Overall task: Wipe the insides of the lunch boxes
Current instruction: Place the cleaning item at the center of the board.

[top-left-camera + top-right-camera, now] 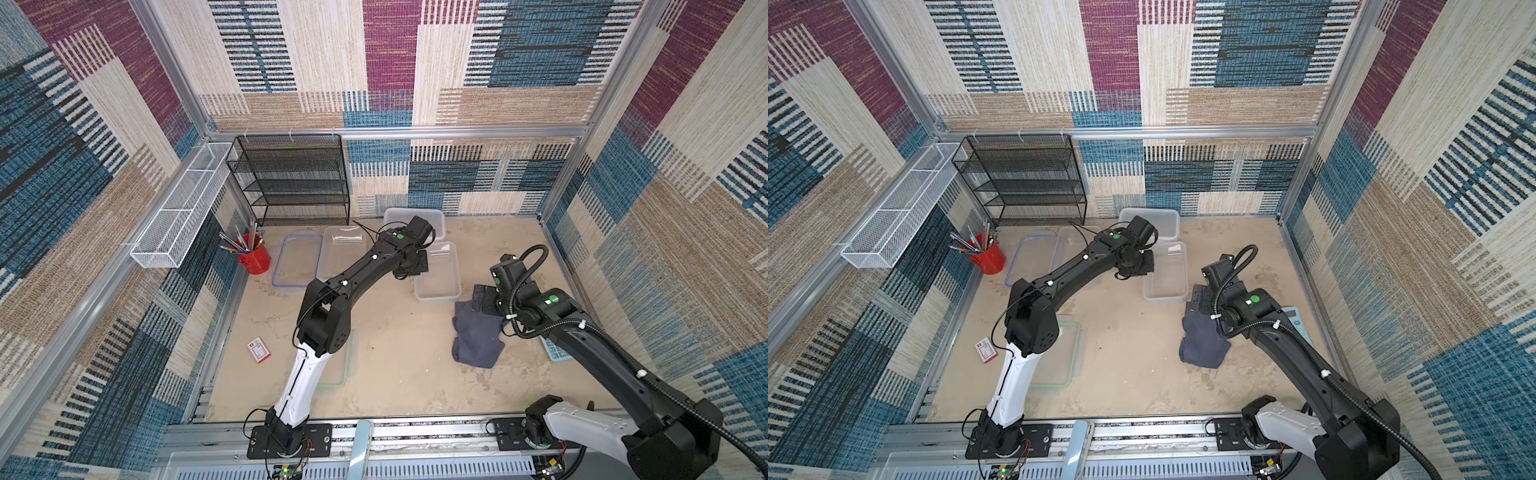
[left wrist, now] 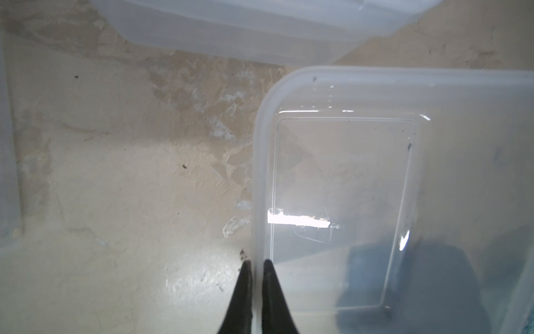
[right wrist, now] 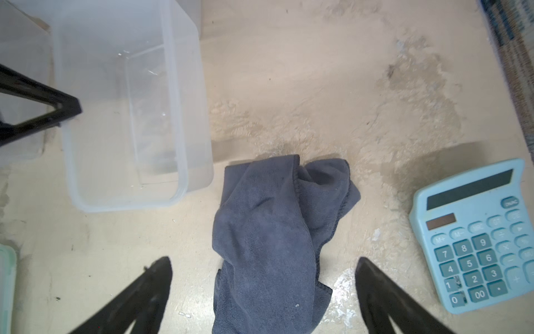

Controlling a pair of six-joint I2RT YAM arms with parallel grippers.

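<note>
- Flat box [image 1: 341,253] lies on the tabletop [image 1: 399,374], left of the left tool [image 2: 257,261].
- Back box [image 1: 395,216] stands by the far wall.
- Left tool is narrow, pinching the left wall of the right box [image 1: 440,286].
- Cloth [image 3: 268,231] lies on the tabletop just beside this box.
- Right tool [image 3: 264,260] is wide above the cloth, holding nothing.

Top views overhead; wrist views close (sharing one lunch box [image 2: 404,75] [image 3: 173,86]).
</note>
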